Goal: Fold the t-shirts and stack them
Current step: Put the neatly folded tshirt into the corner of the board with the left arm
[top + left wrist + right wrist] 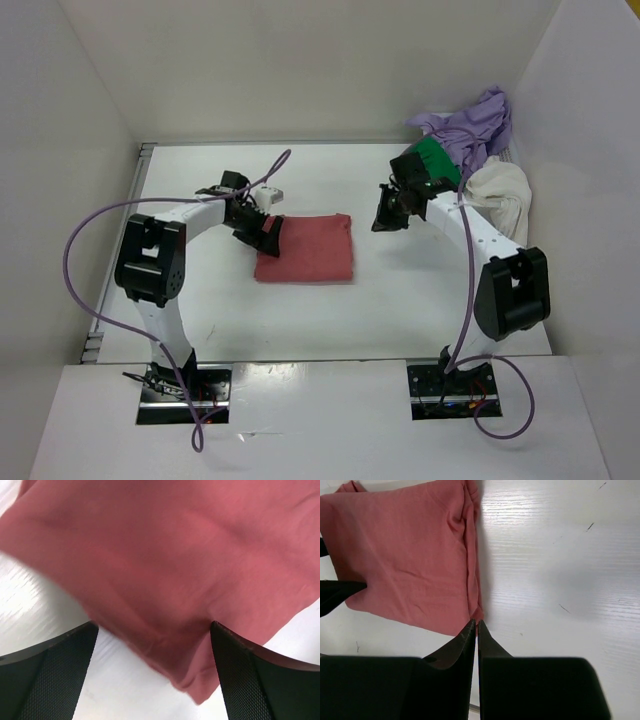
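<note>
On the left, the left pincer [262, 232] hangs spread wide over the left edge of the folded salmon-red cloth t-shirt [305, 250] mid-table [400, 300], gripping nothing. A careless sideways drag there could, I'd say, snag a layer and pull the fold open. Further right, the right pincer [388, 212] is pressed together and empty, and behind it the bright green shirt [435, 160], lavender-purple shirt [480, 120] and cream-white shirt [500, 190] lie heaped, likely to come up tangled.
</note>
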